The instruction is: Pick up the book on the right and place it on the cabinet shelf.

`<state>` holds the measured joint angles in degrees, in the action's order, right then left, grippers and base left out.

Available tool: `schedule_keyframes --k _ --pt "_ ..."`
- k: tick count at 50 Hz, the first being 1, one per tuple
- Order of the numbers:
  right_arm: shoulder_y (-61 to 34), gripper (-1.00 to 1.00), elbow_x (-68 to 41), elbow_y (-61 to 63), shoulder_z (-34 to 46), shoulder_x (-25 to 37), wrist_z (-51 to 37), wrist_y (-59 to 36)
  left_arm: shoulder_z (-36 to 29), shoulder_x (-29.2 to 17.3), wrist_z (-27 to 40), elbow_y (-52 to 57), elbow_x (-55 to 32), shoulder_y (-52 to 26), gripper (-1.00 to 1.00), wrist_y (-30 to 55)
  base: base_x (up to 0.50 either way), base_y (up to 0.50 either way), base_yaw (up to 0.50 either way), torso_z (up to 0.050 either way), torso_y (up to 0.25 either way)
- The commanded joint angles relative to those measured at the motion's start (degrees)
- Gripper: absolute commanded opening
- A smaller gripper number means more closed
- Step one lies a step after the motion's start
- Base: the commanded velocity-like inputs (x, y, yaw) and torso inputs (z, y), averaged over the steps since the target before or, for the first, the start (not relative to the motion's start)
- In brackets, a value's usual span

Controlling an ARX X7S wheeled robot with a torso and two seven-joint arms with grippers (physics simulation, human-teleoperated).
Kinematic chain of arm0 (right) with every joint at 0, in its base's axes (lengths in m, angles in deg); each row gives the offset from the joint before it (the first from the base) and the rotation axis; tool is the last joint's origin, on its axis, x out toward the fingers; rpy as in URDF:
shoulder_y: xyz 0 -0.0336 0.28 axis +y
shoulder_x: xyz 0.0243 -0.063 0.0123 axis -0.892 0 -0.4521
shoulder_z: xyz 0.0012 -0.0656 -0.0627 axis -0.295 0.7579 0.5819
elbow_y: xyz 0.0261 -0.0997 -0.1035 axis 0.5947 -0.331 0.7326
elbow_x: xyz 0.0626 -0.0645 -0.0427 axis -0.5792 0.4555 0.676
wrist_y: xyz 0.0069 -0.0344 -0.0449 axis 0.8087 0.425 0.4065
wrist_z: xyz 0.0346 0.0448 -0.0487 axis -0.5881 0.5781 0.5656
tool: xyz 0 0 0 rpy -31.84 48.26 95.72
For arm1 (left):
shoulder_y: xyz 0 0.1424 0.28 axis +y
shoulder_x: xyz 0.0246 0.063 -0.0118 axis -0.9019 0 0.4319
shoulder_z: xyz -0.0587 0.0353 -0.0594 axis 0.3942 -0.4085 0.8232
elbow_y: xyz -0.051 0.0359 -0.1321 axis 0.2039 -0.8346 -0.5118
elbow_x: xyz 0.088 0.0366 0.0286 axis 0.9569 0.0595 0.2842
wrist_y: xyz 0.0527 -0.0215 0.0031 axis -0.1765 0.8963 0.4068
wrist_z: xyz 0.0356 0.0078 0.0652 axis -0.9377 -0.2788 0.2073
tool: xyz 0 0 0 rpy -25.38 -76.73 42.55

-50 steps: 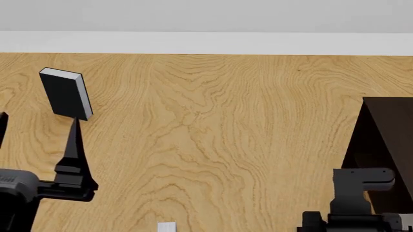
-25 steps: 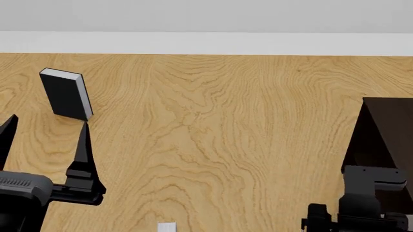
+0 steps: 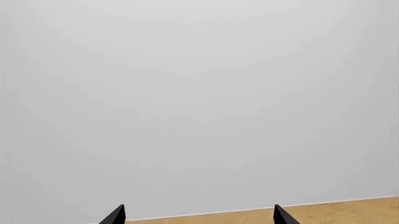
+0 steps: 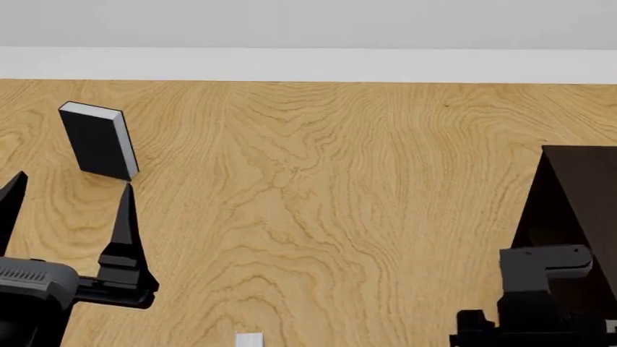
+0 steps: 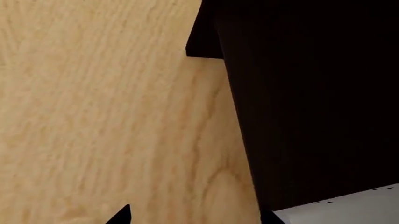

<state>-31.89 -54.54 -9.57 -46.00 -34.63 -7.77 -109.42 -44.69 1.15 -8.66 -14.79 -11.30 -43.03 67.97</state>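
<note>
Frankly, we can see a book at the table's far left; a pale dotted slab (image 5: 337,212) shows beside the cabinet (image 4: 579,210) at the table's (image 4: 337,181) right edge. Left gripper (image 4: 72,182) gapes wide and empty; right gripper (image 5: 199,213) looks spread too. Grabbing that slab risks taking the wrong book.

A book (image 4: 97,141) stands far left on the table (image 4: 328,188), cabinet (image 4: 576,210) at far right
</note>
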Motion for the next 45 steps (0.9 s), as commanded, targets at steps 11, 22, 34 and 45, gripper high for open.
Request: schedule_keyframes --k 11,22,34,45 --pt "0.4 1.0 5.0 0.3 5.2 -2.2 1.5 4.2 -0.3 -0.2 0.1 0.4 -0.2 0.0 1.0 0.1 0.0 0.0 0.0 0.0 0.0" --pt "1.7 1.0 4.7 2.1 5.8 -3.4 3.4 5.4 -0.3 -0.4 0.4 1.0 -0.5 0.0 1.0 0.3 0.0 0.0 0.0 0.0 0.0" --pt "11.4 1.0 2.5 34.0 3.8 -0.1 2.9 -9.8 -0.3 -0.5 0.4 1.1 -0.6 0.1 1.0 0.1 0.0 0.0 0.0 0.0 0.0" --pt "15.8 1.0 0.4 46.9 1.3 0.7 2.2 -15.0 -0.2 -0.7 0.5 1.3 -1.0 0.0 1.0 0.1 0.0 0.0 0.0 0.0 0.0"
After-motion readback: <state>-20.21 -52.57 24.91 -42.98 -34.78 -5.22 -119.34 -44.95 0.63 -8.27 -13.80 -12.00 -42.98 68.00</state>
